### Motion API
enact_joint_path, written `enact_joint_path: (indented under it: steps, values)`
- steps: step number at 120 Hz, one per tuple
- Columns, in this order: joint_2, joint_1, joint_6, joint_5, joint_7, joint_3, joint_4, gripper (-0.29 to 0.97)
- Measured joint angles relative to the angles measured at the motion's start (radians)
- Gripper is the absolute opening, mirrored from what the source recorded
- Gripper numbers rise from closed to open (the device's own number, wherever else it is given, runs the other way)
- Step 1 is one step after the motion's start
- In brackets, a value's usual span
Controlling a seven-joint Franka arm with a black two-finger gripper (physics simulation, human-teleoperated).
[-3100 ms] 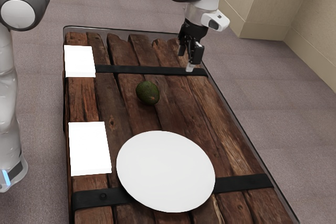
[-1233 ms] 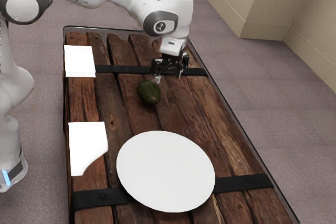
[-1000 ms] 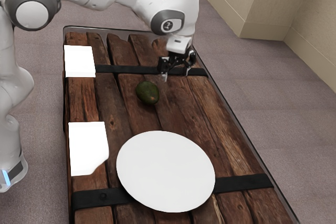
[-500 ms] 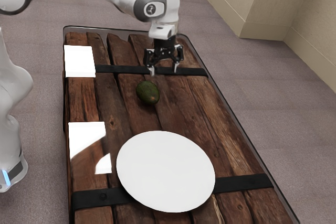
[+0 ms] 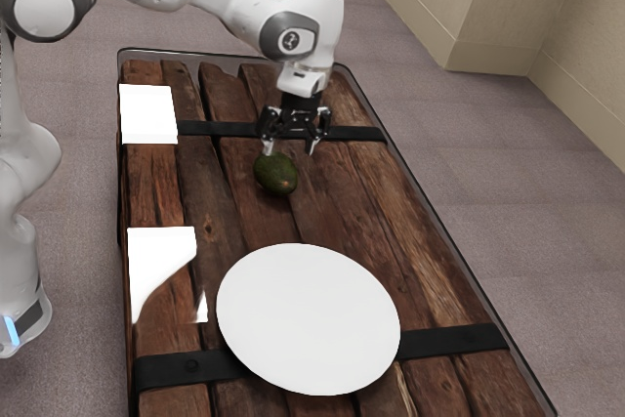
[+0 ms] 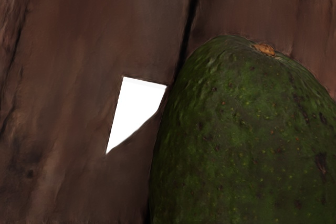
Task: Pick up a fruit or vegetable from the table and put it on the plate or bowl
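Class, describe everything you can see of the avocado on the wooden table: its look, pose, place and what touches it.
The avocado is whole and dark green, with pebbled skin flecked with paler specks and a small brown stem scar at one end. It lies on its side on the table, resting on the dark weathered planks, apart from the white plate nearer the camera. The end effector hangs open just above it, fingers spread, not gripping it.
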Motion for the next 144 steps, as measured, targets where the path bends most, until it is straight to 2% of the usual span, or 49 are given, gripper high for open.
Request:
enact_joint_path:
  steps: [21, 32, 42, 54, 58, 90, 105, 117, 124, 133, 139, 144]
  values:
    - [0.070, -0.003, 0.002, -0.022, -0.005, -0.007, 0.004, 0.68]
    - [0.114, -0.035, 0.004, -0.048, -0.007, -0.007, 0.005, 0.67]
    - [0.124, -0.059, 0.012, -0.063, -0.008, -0.002, 0.001, 0.54]
    - [0.124, -0.053, 0.026, -0.078, -0.009, 0.007, -0.001, 0.47]
    - [0.119, -0.050, 0.029, -0.080, -0.009, 0.008, 0.001, 0.39]
    - [0.013, -0.039, 0.004, -0.084, -0.016, -0.010, 0.092, 0.43]
    - [0.027, -0.057, -0.012, -0.085, -0.022, -0.022, 0.148, 0.43]
    - [0.074, -0.032, -0.017, -0.086, -0.032, -0.100, 0.199, 0.44]
    - [0.094, -0.106, -0.018, -0.086, -0.038, -0.150, 0.216, 0.45]
    - [0.115, -0.315, -0.019, -0.088, -0.046, -0.200, 0.231, 0.48]
    - [0.115, -0.429, -0.021, -0.088, -0.052, -0.209, 0.228, 0.48]
    - [0.113, -0.470, -0.023, -0.088, -0.056, -0.198, 0.225, 0.49]
